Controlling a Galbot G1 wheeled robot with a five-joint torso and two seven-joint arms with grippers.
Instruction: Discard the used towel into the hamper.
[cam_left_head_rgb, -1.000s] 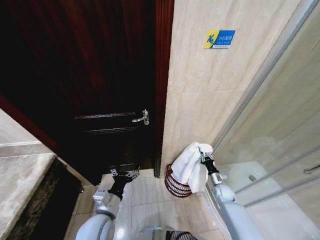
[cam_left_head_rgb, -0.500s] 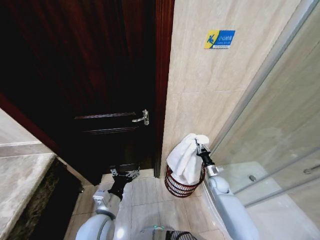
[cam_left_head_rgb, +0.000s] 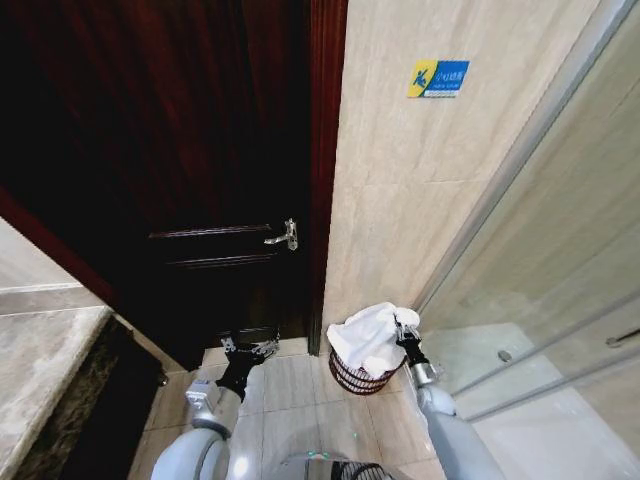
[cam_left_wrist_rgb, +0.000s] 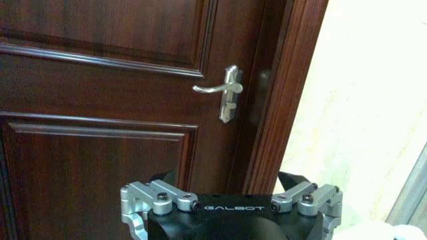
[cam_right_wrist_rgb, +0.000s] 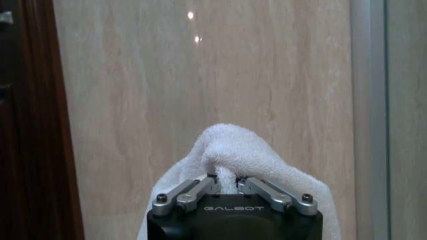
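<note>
The white towel (cam_left_head_rgb: 365, 335) hangs bunched from my right gripper (cam_left_head_rgb: 405, 325), which is shut on its upper fold. The towel's lower part rests on and inside the hamper (cam_left_head_rgb: 350, 380), a small dark reddish-brown wire basket on the floor against the beige wall. In the right wrist view the fingers (cam_right_wrist_rgb: 200, 187) pinch a ridge of the towel (cam_right_wrist_rgb: 233, 145), with the gripper (cam_right_wrist_rgb: 227, 179) facing the wall. My left gripper (cam_left_head_rgb: 250, 348) is parked low before the dark door, open and holding nothing; it is at the lower edge in the left wrist view (cam_left_wrist_rgb: 230, 202).
A dark wooden door (cam_left_head_rgb: 200, 150) with a silver lever handle (cam_left_head_rgb: 285, 236) stands left of the hamper. A glass shower partition (cam_left_head_rgb: 540, 300) rises on the right. A stone counter (cam_left_head_rgb: 40, 370) sits at the lower left. Tiled floor (cam_left_head_rgb: 300, 400) lies between my arms.
My right gripper has carried the towel mainly straight down at the hamper. The towel now sits on the hamper's opening. The left arm has not moved.
</note>
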